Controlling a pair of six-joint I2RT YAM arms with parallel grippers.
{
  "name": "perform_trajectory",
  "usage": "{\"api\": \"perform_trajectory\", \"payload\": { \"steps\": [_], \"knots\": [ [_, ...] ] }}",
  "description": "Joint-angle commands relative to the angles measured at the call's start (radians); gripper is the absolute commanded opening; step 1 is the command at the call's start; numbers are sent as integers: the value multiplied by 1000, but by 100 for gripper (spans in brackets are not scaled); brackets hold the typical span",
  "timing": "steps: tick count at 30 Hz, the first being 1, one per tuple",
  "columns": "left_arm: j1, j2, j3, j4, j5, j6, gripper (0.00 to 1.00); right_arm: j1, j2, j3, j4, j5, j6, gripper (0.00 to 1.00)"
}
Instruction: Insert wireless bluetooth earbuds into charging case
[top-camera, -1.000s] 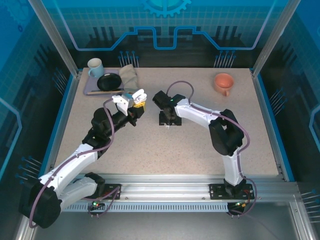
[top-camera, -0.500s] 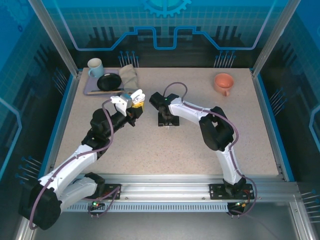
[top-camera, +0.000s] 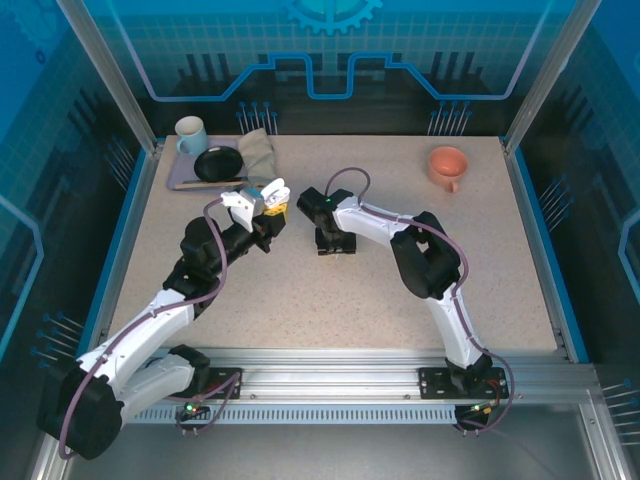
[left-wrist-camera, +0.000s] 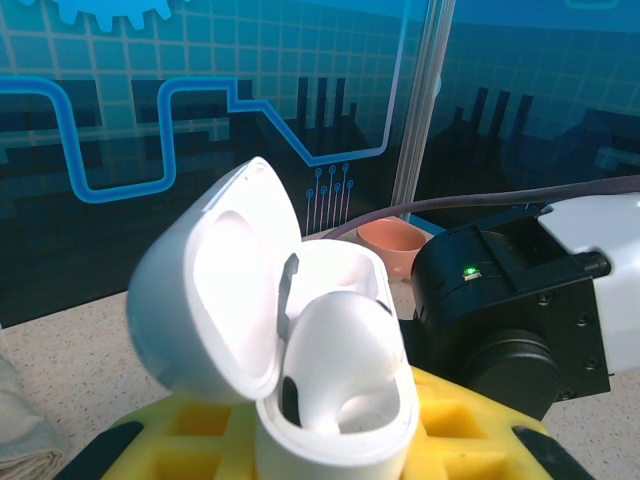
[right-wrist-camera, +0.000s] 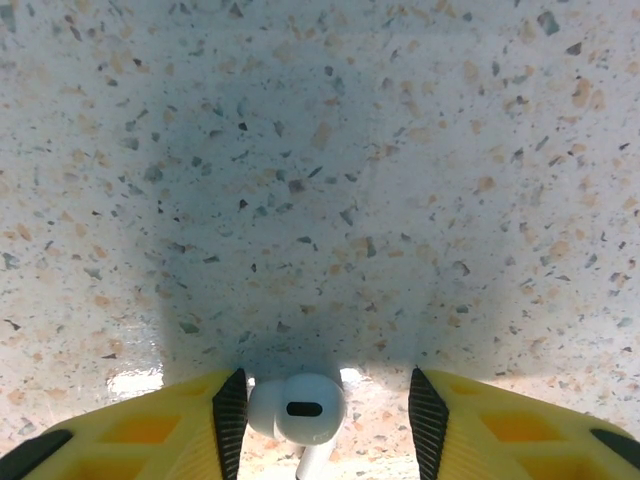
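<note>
The desk (top-camera: 330, 310) is a speckled beige slab with blue edging. It stands inside an enclosure of blue patterned panels (top-camera: 330, 60) and aluminium posts, with the arm bases on a rail (top-camera: 330, 365) at the near edge. At the far left a tray (top-camera: 178, 184) carries a pale mug (top-camera: 190, 133) and a black dish (top-camera: 217, 163), and a folded cloth (top-camera: 258, 152) lies at its right. The left tool (top-camera: 272, 203) is raised above the desk, clenched on the open white charging case (top-camera: 270, 192). The left wrist view gives detail the top view lacks. The lid is hinged back to the left, and a white rounded form sits in the case body; it is an earbud. The case is seated between yellow fingers (left-wrist-camera: 470, 420). Just right of centre, the right tool (top-camera: 335, 243) points down at the desk. The right wrist view shows its jaws released and apart, straddling one white earbud (right-wrist-camera: 297, 408) that lies on the desk. The earbud is close to the left pad (right-wrist-camera: 232, 415) and clear of the right one. An orange cup (top-camera: 447, 165) stands at the far right.
</note>
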Motion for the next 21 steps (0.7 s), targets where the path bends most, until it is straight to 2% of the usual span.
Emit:
{"api": "perform_trajectory", "payload": {
  "steps": [1, 11, 21],
  "knots": [
    [11, -4, -9, 49, -13, -22, 0, 0, 33, 26, -24, 22, 13, 49],
    [12, 1, -7, 51, -12, -25, 0, -18, 42, 29, -5, -1, 54, 48],
    [12, 7, -4, 55, -15, -19, 0, -20, 50, 27, -22, 9, 55, 42]
  ]
}}
